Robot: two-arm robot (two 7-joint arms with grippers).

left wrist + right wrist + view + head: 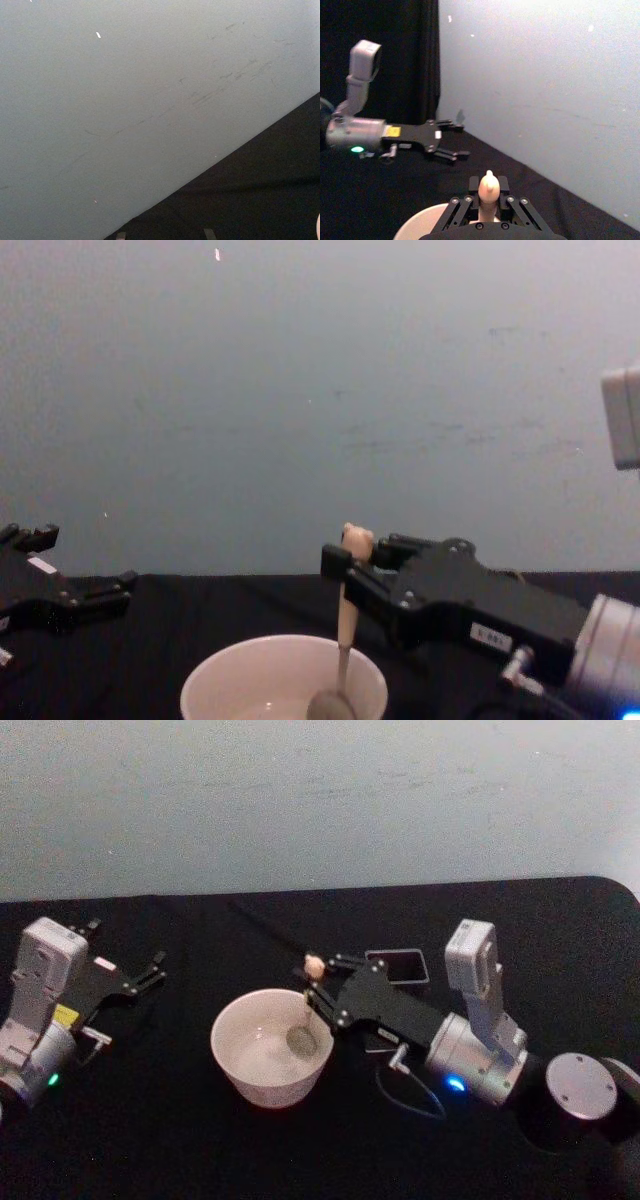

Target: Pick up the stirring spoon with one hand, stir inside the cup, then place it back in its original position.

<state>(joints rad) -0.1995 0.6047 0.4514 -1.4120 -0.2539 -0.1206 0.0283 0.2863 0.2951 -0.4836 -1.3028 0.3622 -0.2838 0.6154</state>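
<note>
The wide round off-white cup (262, 1082) (222, 668) sits nearest, on the black cloth-covered table (140, 1140), roughly at the centre. The slender cream stirring spoon (303, 1037) (345, 625) stands nearly upright in the cup's right half. Its small greyish bowl is down inside, and its bear-head knob rises above the rim. From these angles it is hard to say whether the spoon's bowl touches the bottom.

The right gripper (318, 990) (350, 570) (489, 200) reaches in from the right, well above the cup's right rim. Its black fingers are clenched on the spoon's handle just under the knob. Just beyond it, to the far right of the cup, stands a dark grey square-sided holder (395, 953).

The left gripper (125, 948) (85, 560) (456, 140) hangs at the left, well apart from the cup. Its jaws are spread and grasp nothing. A pale grey-blue wall (320, 800) backs the table.
</note>
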